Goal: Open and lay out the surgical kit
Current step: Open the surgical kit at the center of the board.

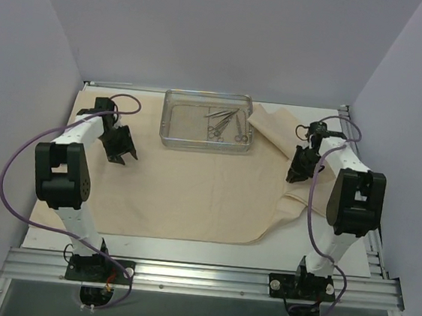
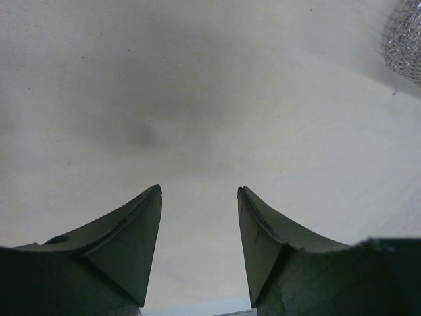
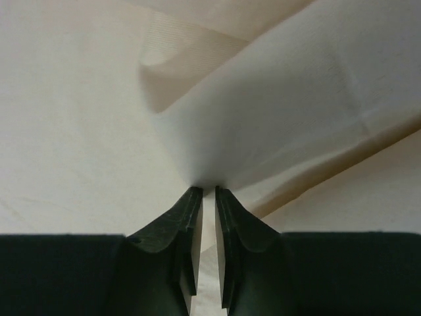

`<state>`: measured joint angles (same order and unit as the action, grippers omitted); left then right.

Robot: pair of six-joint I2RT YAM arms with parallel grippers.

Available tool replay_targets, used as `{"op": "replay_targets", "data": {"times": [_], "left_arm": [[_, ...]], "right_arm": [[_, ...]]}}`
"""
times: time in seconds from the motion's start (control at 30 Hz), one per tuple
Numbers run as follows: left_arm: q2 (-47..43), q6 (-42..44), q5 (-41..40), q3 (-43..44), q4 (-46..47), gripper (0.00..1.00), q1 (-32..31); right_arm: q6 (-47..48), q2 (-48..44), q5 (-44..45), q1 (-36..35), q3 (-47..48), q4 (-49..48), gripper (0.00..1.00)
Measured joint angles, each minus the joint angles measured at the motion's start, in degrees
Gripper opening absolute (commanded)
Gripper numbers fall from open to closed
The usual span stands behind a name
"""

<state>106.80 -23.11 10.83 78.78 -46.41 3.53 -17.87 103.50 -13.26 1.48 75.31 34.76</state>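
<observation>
The beige cloth wrap (image 1: 192,194) lies spread over most of the table. The rectangular tray (image 1: 204,147) stands on it at the back centre, with several slim metal instruments (image 1: 222,123) lying in its right half. My left gripper (image 1: 119,157) hovers open and empty over the cloth, left of the tray. In the left wrist view, the gripper (image 2: 199,191) shows bare cloth (image 2: 197,99) between its fingers, and the tray's mesh-like corner (image 2: 404,39) is at the top right. My right gripper (image 1: 293,178) (image 3: 208,189) is shut on a raised fold of cloth (image 3: 283,112) at the right side.
A loose flap of cloth (image 1: 278,131) lies doubled over at the back right, next to the tray. The cloth's front right part (image 1: 288,211) is pulled inward and leaves bare white table (image 1: 335,265). Grey walls close in the back and both sides.
</observation>
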Motion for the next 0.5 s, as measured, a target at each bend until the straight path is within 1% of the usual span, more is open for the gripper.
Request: {"op": "replay_targets", "data": {"times": [0.03,0.07,0.17,0.27,0.37,0.43,0.5], "left_arm": [[0.0,0.0,0.0,0.0,0.0,0.59,0.0],[0.0,0.0,0.0,0.0,0.1,0.59,0.0],[0.0,0.0,0.0,0.0,0.1,0.59,0.0],[0.0,0.0,0.1,0.0,0.1,0.59,0.1],[0.0,0.0,0.1,-0.1,0.1,0.59,0.3],[0.0,0.0,0.1,-0.2,0.0,0.59,0.6],[0.0,0.0,0.1,-0.2,0.1,0.59,0.8]], "right_arm": [[0.2,1.2,0.4,0.4,-0.8,-0.1,0.1],[0.3,1.9,0.9,0.9,-2.1,-0.2,0.0],[0.2,2.1,3.5,4.6,-6.0,1.2,0.0],[-1.1,0.0,9.0,9.5,-8.6,4.7,0.0],[-3.0,-6.8,15.0,13.9,-8.9,8.6,0.0],[-3.7,-11.6,17.2,15.6,-7.5,10.9,0.02],[-3.8,-13.6,18.3,16.2,-5.2,12.7,0.06]]}}
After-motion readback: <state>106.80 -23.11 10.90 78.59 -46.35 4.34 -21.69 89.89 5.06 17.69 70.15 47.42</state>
